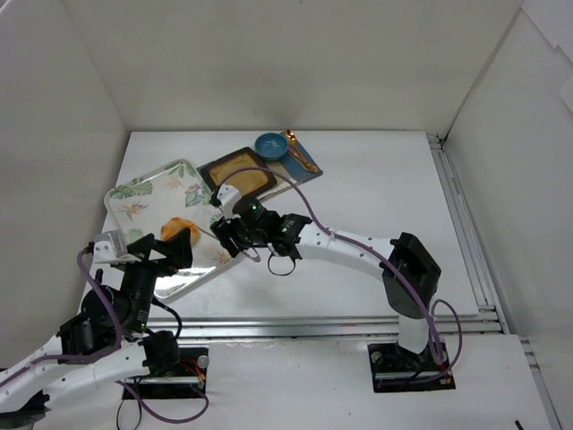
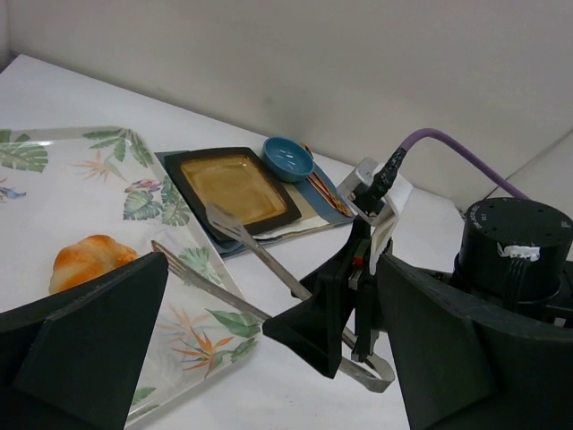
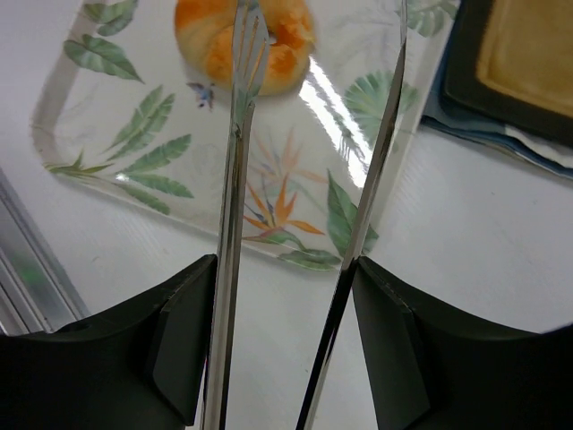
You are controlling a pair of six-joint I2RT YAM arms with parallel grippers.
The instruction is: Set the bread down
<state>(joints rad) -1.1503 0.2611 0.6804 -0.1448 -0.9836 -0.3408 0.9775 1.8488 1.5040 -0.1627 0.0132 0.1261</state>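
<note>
1. The bread (image 3: 242, 40) lies on the leaf-patterned tray (image 3: 116, 134), and nothing grips it.
2. The right gripper (image 3: 286, 340) is clamped on a pair of metal tongs (image 3: 235, 224); their tips stand apart and point toward the bread.
3. The left gripper (image 1: 175, 249) hangs just beside the bread, fingers spread wide and holding nothing.
4. A square dark plate (image 1: 237, 170) sits beyond the tray, with a blue bowl (image 1: 270, 145) next to it.

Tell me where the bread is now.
In the top view, the bread lies on the leafy tray at the table's left, near-left of the dark plate; the tongs in the right end effector point at it.
</note>
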